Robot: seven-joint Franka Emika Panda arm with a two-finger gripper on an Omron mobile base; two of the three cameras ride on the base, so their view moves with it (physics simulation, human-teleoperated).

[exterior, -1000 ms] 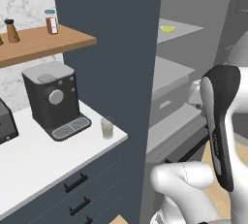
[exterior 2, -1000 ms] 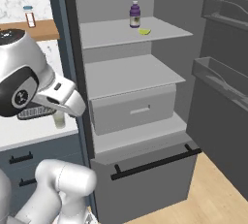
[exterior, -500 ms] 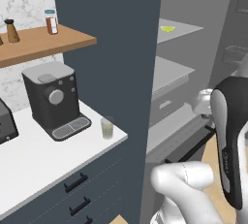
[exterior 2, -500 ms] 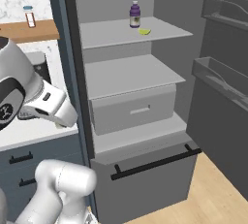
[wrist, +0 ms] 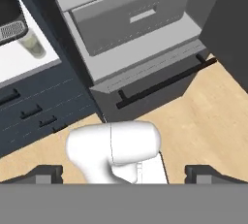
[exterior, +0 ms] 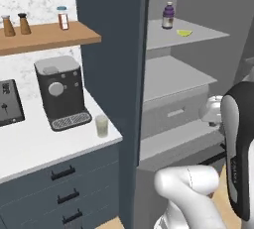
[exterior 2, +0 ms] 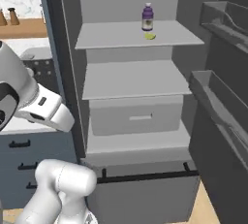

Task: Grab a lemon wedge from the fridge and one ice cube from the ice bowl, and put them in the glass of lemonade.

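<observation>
The lemon wedge (exterior 2: 150, 36) lies on the open fridge's (exterior 2: 131, 80) top shelf, just before a bottle (exterior 2: 147, 17). Left of the fridge, the glass of lemonade (exterior: 101, 125) stands on the worktop (exterior: 30, 146), right of the coffee machine (exterior: 60, 91).

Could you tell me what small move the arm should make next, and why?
Probably raise the hand toward the fridge's top shelf. The lemon wedge lies there beside a purple bottle, the door stands open, and the open, empty hand points down at the floor.
</observation>
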